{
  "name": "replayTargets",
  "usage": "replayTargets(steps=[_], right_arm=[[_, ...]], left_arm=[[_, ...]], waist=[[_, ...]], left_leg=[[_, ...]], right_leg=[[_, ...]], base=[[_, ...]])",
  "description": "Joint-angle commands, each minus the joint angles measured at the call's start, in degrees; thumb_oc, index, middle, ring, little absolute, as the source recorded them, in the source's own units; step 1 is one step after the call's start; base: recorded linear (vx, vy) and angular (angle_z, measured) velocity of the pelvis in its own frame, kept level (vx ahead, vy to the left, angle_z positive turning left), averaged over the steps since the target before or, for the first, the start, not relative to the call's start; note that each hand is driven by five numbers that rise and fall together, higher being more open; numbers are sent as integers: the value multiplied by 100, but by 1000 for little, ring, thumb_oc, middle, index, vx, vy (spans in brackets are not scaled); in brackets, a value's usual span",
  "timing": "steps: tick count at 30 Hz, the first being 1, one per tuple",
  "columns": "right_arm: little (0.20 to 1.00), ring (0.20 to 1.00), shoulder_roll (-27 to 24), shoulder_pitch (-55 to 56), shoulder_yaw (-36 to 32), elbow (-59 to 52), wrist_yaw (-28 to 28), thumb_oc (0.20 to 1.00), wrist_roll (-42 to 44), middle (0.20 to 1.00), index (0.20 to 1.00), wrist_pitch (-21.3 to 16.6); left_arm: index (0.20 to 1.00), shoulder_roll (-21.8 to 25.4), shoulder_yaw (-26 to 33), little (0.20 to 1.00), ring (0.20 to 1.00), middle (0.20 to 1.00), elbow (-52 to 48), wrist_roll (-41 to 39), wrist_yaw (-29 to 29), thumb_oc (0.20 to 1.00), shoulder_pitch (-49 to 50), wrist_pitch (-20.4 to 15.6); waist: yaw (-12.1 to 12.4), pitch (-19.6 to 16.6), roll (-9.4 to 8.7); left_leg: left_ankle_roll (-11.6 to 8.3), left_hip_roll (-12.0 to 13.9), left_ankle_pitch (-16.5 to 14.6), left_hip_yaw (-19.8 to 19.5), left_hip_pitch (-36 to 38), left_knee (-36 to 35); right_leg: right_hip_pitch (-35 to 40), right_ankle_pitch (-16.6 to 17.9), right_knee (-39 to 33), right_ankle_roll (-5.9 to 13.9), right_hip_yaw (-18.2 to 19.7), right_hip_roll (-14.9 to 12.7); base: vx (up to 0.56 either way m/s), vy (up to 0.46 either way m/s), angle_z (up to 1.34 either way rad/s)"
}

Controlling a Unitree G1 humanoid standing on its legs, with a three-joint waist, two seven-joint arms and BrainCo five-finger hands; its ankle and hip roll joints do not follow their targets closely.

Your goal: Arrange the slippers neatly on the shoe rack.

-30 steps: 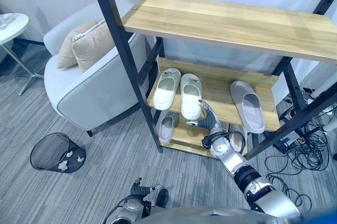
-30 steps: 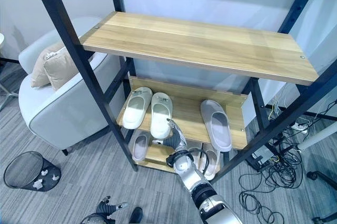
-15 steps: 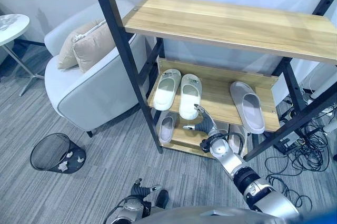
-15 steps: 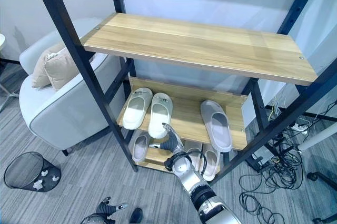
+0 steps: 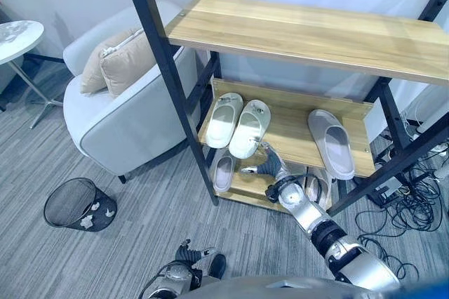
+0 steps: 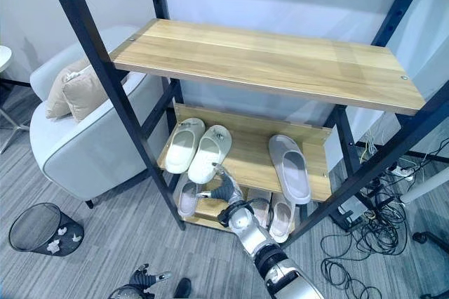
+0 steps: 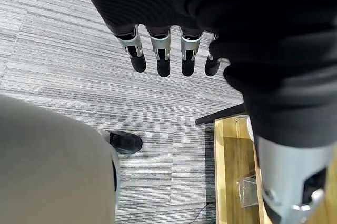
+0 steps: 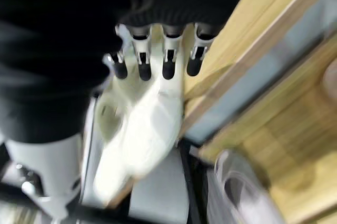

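Since a second ago the right-hand white slipper (image 5: 250,128) of the pale pair has swung — its heel now leans in against its partner, the left white slipper (image 5: 223,119), while its toe angles out to the right. My right hand's fingers are loosely spread and released, clasping nothing, hovering just off that heel at the front edge of the middle shelf (image 5: 289,130), likely so I can nudge it square again. The grey slipper (image 5: 331,142) lies well beyond my fingers on the same shelf, its mates on the lower shelf (image 6: 210,207) below my palm. My left hand (image 7: 174,50) hangs relaxed over the carpet (image 7: 63,66) — idle.
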Motion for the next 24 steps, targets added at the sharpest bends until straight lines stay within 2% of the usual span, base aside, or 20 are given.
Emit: replayTargets(steps=[1, 4, 6, 11, 12, 14, 17, 23, 24], right_arm=[[1000, 1000, -43, -137, -150, -654, -468, 1000, -210, 1000, 1000, -387], [1000, 1000, -611, -88, -31, -1485, -746, 1000, -581, 1000, 1000, -780], [1000, 1000, -783, -100, -106, -1705, -731, 1000, -579, 1000, 1000, -740], [1000, 1000, -1155, -273, -380, -1767, -820, 1000, -758, 1000, 1000, -468], [1000, 1000, -1327, -463, -533, -1600, -867, 1000, -889, 1000, 1000, -173], [1000, 1000, -1527, -616, -639, -1418, -767, 1000, -984, 1000, 1000, 92], [1000, 1000, -1840, -895, -689, -911, -925, 1000, -1154, 1000, 1000, 297], [1000, 1000, -1779, -987, -905, -369, -1168, 1000, -960, 1000, 1000, 550], [1000, 1000, -1715, -965, -965, -241, -1184, 1000, -948, 1000, 1000, 718]], left_arm=[[1000, -283, -16, 1000, 1000, 1000, 714, -127, -14, 1000, -6, 82], [1000, -251, -3, 1000, 1000, 1000, 687, -136, -63, 1000, -4, 66], [1000, -230, 8, 1000, 1000, 1000, 686, -150, -62, 1000, -20, 75], [1000, -272, 42, 1000, 1000, 1000, 708, -181, 4, 1000, -35, 101], [1000, -293, 48, 1000, 1000, 1000, 734, -199, 32, 1000, -17, 102], [1000, -306, 50, 1000, 1000, 1000, 795, -215, 53, 1000, -9, 91], [1000, -304, 90, 1000, 1000, 1000, 846, -246, 71, 1000, -20, 23], [1000, -304, 148, 1000, 1000, 1000, 810, -296, 105, 1000, -27, 7], [1000, -332, 162, 1000, 1000, 1000, 764, -327, 121, 1000, -37, 21]], waist=[[56, 133, 8], [-18, 75, 40], [-45, 54, 44], [-98, 7, 43], [-125, -13, 38], [-150, -14, 45], [-172, -23, 54], [-221, 12, 110], [-233, 26, 130]], left_leg=[[509, -224, -327, 280, 406, 28], [494, -192, -334, 313, 441, 28], [487, -176, -340, 328, 452, 28], [474, -150, -361, 384, 473, 28], [467, -144, -364, 399, 472, 28], [460, -132, -371, 425, 474, 28], [454, -129, -377, 438, 470, 28], [459, -143, -379, 496, 447, 28], [464, -152, -380, 515, 448, 28]], right_leg=[[133, 37, 33, 322, -181, -196], [138, 18, 33, 311, -141, -176], [130, 11, 33, 298, -114, -171], [111, 18, 33, 292, -66, -154], [100, 23, 33, 286, -38, -144], [86, 29, 33, 279, -13, -145], [75, 24, 33, 270, -4, -134], [50, 41, 33, 262, 22, -133], [49, 36, 33, 262, 23, -133]], base=[[13, -11, -12], [4, -22, -12], [-3, -23, -10], [0, -29, -9], [5, -34, -9], [11, -35, -6], [18, -33, -5], [31, -26, -2], [45, -30, -3]])
